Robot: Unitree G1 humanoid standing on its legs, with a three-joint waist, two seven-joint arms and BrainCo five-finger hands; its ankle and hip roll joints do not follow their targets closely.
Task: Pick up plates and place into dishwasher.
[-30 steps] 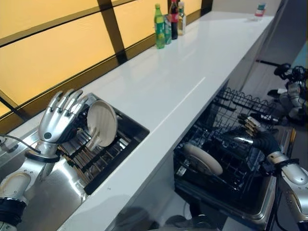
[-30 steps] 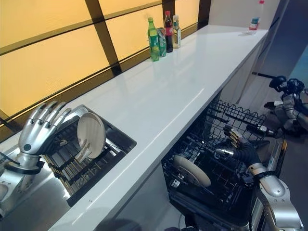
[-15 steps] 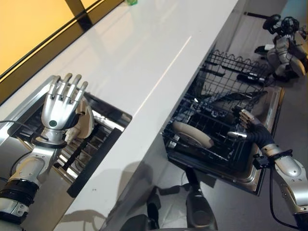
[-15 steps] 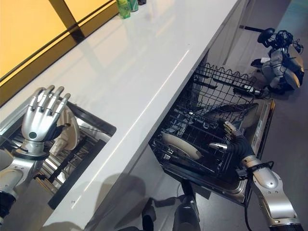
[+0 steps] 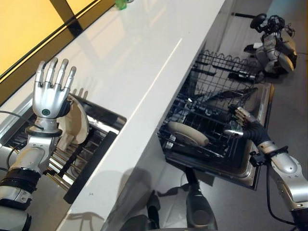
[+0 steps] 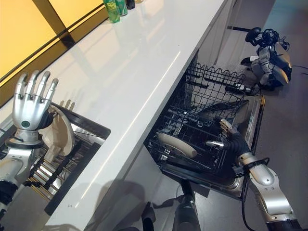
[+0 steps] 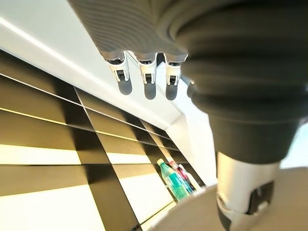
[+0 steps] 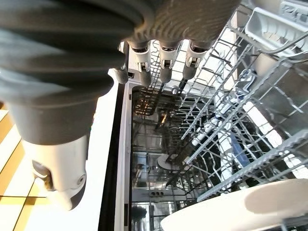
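The left robot hand (image 5: 48,94), fingers straight and empty, hovers over the round white plate (image 5: 77,126) standing on edge in the sink rack (image 5: 91,156), at its eleven o'clock; nearer than the relaxed, empty right robot hand (image 5: 242,125).

Silver-grey arms, dark ribbed wrist covers, silver dark-tipped fingers (image 5: 54,73)

white counter (image 5: 144,62); bottles (image 6: 114,7), apparently green, far end.
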